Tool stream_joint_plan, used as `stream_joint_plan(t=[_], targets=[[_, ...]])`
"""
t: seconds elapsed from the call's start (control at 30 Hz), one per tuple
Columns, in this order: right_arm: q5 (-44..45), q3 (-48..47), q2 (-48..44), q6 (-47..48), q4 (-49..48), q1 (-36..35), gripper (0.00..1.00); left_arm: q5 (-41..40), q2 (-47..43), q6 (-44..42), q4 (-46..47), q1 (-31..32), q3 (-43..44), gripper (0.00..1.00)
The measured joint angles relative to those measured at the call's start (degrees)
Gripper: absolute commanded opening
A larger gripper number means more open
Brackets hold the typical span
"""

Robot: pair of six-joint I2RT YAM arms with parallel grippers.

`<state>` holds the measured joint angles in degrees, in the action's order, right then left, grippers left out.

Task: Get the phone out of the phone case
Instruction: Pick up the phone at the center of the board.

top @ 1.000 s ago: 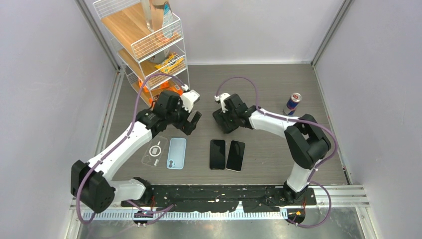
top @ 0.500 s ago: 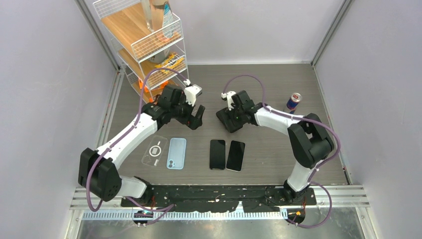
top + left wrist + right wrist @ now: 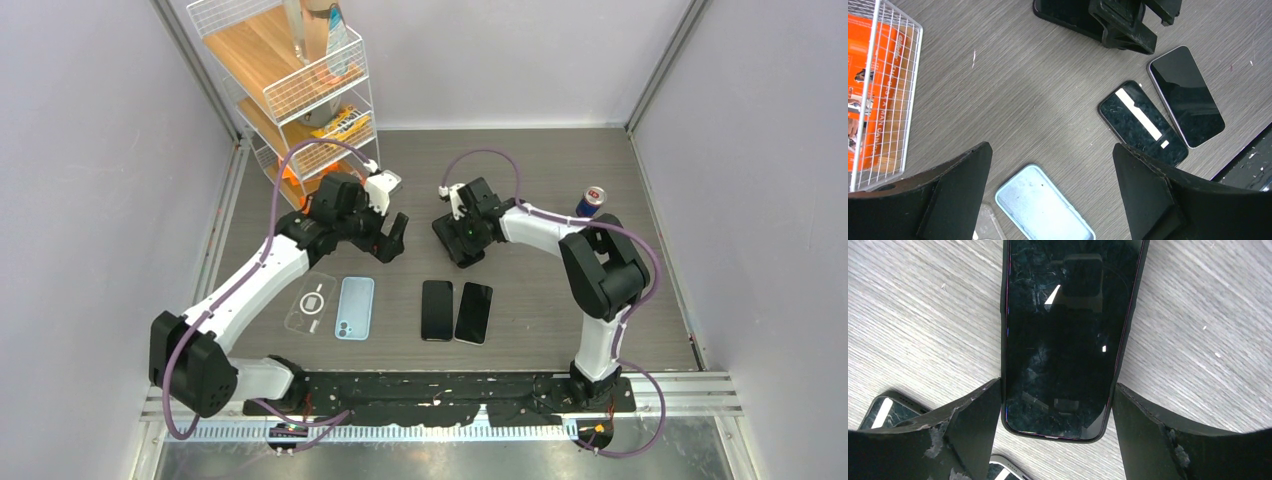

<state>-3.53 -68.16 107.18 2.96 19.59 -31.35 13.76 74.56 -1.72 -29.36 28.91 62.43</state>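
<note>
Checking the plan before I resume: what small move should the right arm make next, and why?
Probably lower the right gripper and close on the cased phone by its long edges. Its open fingers flank the phone's end, and the phone lies flat on the table with nothing gripping it.

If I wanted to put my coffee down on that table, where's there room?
Bare tabletop lies along the back wall between the wire rack and the energy drink can, and again right of the black phones, before the right arm's base. The middle is crowded: left hand and right hand hang there, the right over a cased phone.
</note>
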Motion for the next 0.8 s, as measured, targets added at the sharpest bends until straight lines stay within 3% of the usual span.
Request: stream_joint_plan(t=[0.23,0.8], targets=[[0.00,-3.19,2.45,0.24,0.79,0.00,0.98,0.00,0.00,-0.28,-0.04,0.00,-0.98,0.96],[0.26,-8.50,6.51,0.57,0.63,0.09,0.96,-0.02,-0.09,-0.50,-0.02,0.00,-1.03,0.96]])
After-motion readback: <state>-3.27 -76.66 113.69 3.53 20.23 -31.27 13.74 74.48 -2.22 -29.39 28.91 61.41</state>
